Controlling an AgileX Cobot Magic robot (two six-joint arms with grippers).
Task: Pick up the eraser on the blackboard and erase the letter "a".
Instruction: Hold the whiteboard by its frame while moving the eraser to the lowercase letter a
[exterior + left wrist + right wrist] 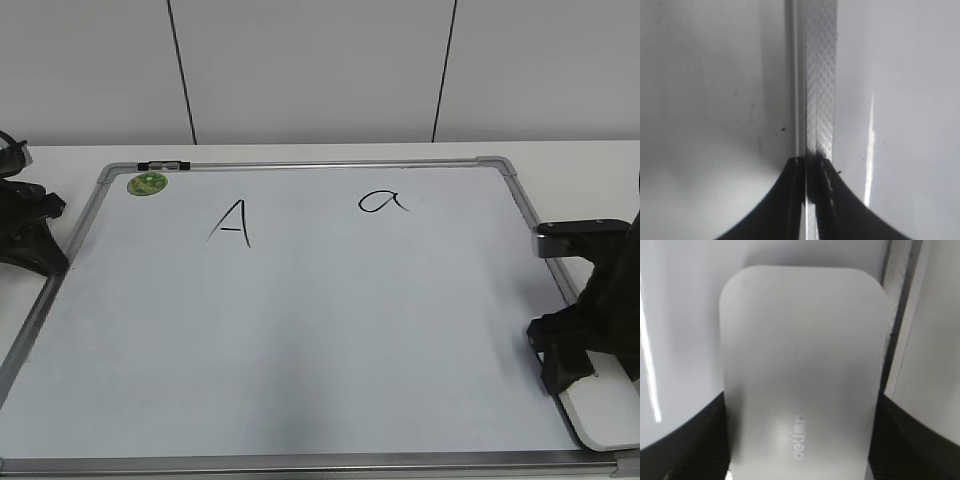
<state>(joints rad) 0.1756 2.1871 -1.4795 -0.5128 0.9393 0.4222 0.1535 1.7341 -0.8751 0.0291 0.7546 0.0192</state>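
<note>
The blackboard (300,330) is a white board with a silver frame lying flat on the table. The lowercase letter "a" (383,201) is written at its upper right, and an uppercase "A" (230,222) at its upper left. The white eraser (605,408) lies by the board's right frame near the front corner. In the right wrist view the eraser (800,370) fills the space between the fingers. My right gripper (801,450) is shut on its two long sides; it also shows in the exterior view (562,352). My left gripper (811,167) is shut and empty over the board's left frame (820,75); it also shows in the exterior view (35,240).
A green round sticker (147,183) and a small black-and-white marker (163,164) sit at the board's far left corner. The board's frame (896,315) runs along the eraser's right side. White table surrounds the board, with a white wall behind.
</note>
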